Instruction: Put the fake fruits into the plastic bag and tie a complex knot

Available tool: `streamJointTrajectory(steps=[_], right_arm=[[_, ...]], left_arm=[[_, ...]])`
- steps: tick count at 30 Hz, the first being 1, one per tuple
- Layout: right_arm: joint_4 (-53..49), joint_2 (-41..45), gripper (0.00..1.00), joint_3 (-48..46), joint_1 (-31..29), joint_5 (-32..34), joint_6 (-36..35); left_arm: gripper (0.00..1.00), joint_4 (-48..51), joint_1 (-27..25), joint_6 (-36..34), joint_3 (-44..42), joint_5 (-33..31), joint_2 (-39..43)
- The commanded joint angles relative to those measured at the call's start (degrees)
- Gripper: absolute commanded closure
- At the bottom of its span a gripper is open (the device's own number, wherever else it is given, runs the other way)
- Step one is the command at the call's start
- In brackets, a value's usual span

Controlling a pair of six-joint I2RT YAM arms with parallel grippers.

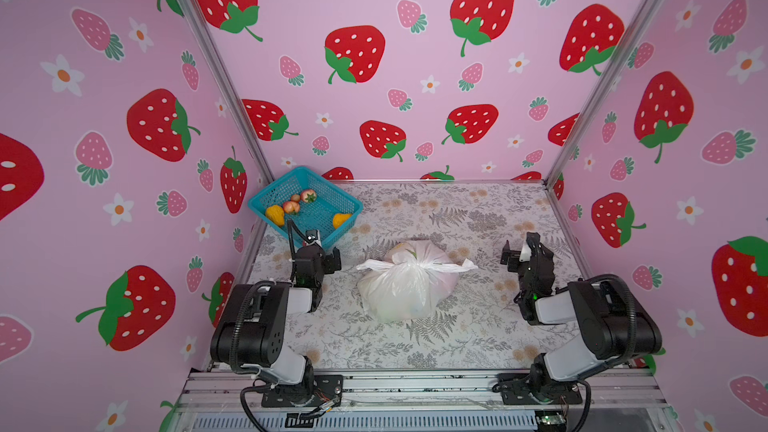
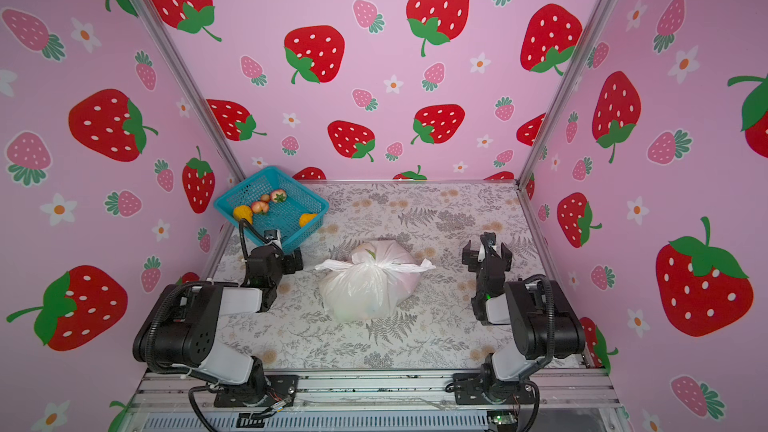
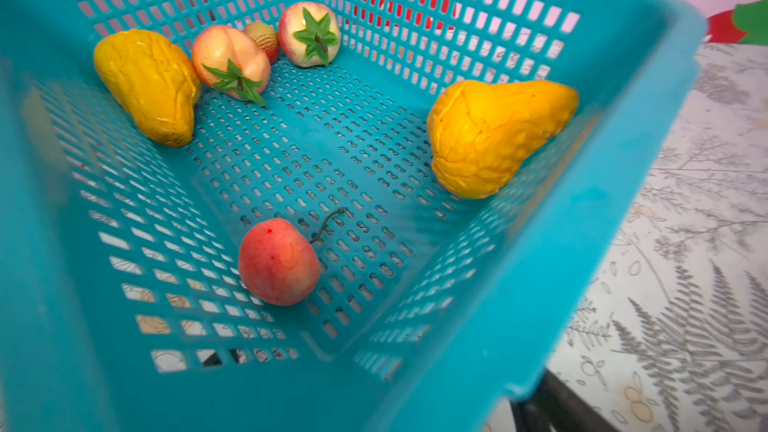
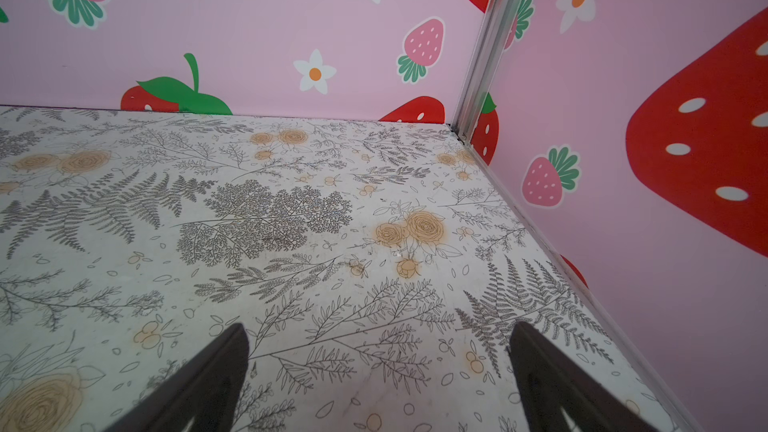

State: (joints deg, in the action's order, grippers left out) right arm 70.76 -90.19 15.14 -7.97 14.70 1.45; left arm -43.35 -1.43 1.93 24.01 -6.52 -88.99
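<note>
Teal basket (image 3: 623,130), stemmed red fruit (image 3: 278,261) in left wrist view only

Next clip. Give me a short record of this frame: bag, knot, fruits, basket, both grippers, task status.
plastic bag: mid-table, bulging, closed; contents unclear
knot: tied on top, two tails sticking out sideways
fake fruits: six in the basket
basket: teal mesh, far left corner of the table
left gripper: open, empty, at the basket's near side
right gripper: open, empty, over bare table right of the bag
status: bag tied, with six fruits outside it
</note>
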Motion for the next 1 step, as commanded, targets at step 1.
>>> streamJointTrajectory(steps=[1], right_arm=[[2.3,-0.1,0.0,-0.4,0.1,0.0,0.1]], left_arm=[[0.01,-1.0,0.7,-1.3,1.8,3.6,0.3]])
